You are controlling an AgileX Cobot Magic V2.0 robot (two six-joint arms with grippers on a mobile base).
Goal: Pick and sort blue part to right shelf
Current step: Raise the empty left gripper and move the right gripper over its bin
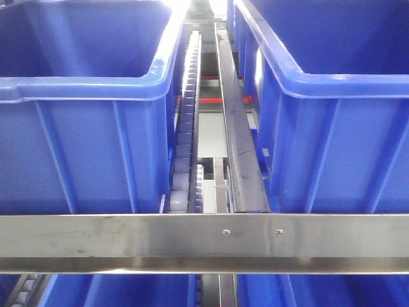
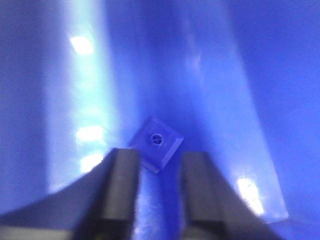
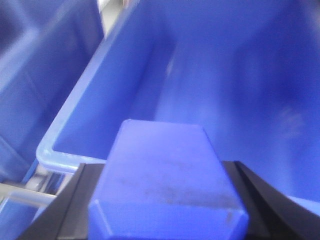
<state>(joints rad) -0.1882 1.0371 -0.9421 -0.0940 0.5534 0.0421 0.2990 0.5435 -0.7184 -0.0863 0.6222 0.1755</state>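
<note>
While the right gripper [image 3: 167, 220] clamps one blue part [image 3: 165, 175], the left gripper [image 2: 159, 187] gapes over another [image 2: 156, 143]

Two red bars [image 1: 209, 101] lie crosswise, far back.

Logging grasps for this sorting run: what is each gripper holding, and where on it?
The right gripper clamps a blue part by its two sides. The left gripper holds nothing.

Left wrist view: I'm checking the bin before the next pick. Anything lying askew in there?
Only one blue part, a small square piece lying turned cornerwise on the bin floor, just beyond the open left hand. Nothing spilled or damaged.
</note>
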